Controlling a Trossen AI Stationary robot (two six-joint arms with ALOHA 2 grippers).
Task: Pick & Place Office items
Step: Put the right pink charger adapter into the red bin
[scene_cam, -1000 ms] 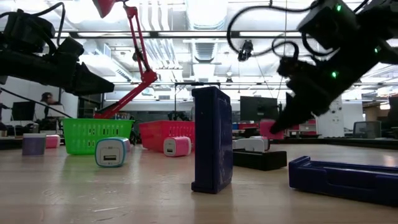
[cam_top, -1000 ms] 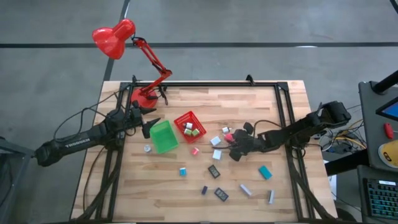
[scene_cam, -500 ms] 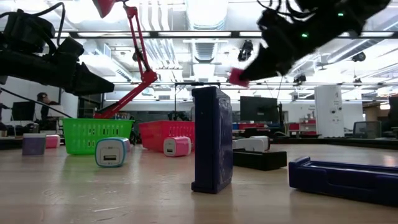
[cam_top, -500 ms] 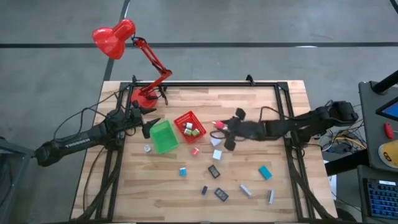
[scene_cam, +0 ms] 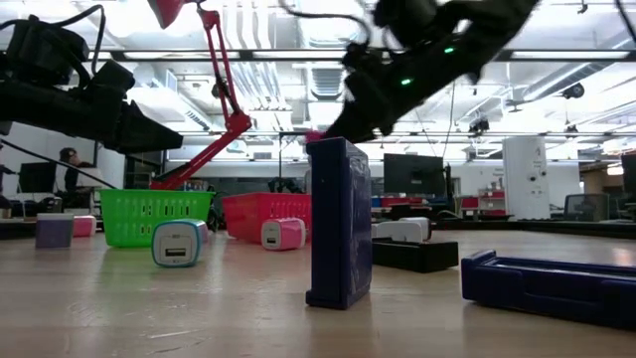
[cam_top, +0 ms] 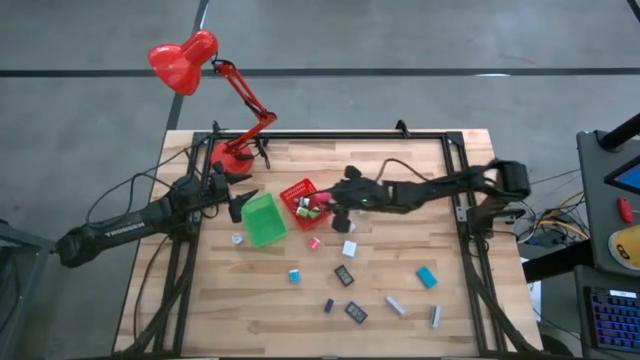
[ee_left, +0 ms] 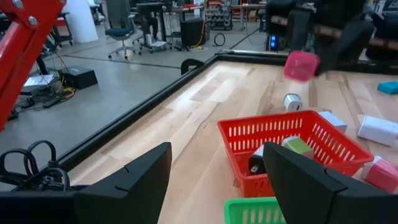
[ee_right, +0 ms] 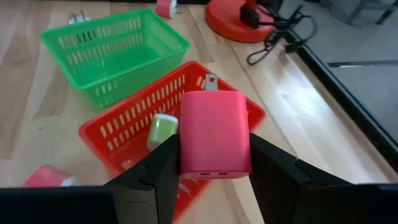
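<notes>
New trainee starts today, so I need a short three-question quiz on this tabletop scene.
1. True or false: the right gripper holds a pink charger.
2. Which bin lies under that charger? A) green bin B) red bin
3. Fill in: the left gripper hangs beside the green bin with its fingers ____.

Key: 1 true; 2 B; 3 open.

Pink charger block (ee_right: 215,134) aloft over the red bin (ee_right: 118,134), other small items (cam_top: 346,275) scattered on the table.
</notes>
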